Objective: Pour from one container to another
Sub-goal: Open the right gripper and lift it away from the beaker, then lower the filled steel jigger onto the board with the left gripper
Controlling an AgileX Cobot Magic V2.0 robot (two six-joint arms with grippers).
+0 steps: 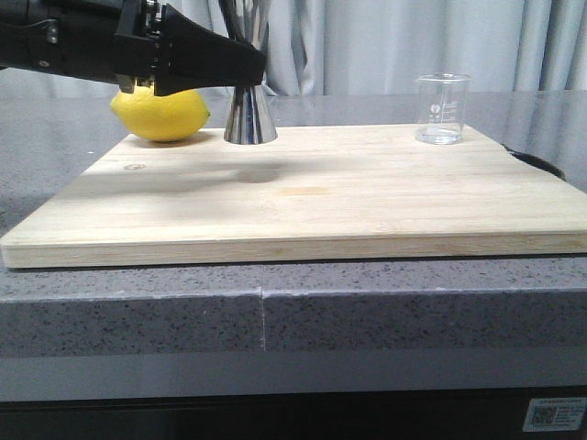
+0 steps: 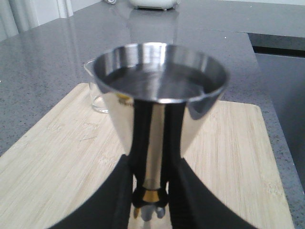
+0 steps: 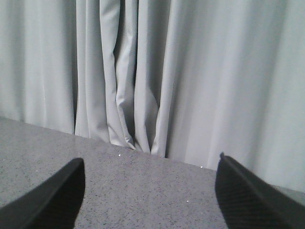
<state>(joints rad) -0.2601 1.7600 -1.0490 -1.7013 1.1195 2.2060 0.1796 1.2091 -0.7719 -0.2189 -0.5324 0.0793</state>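
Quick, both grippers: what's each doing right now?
Left gripper: closed on the jigger at its waist.
Right gripper: open, holding nothing.

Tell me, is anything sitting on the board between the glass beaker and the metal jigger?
Nothing visible does. The cutting board lies bare between the beaker and the jigger; the lemon sits on the jigger's far side, and the left gripper grips the jigger.

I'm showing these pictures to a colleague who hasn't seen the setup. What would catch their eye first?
Probably the shiny steel jigger at the back left of the wooden board, with the left gripper closed around its narrow waist. Next, the bright yellow lemon just to its left, and the small clear beaker standing alone at the board's back right.
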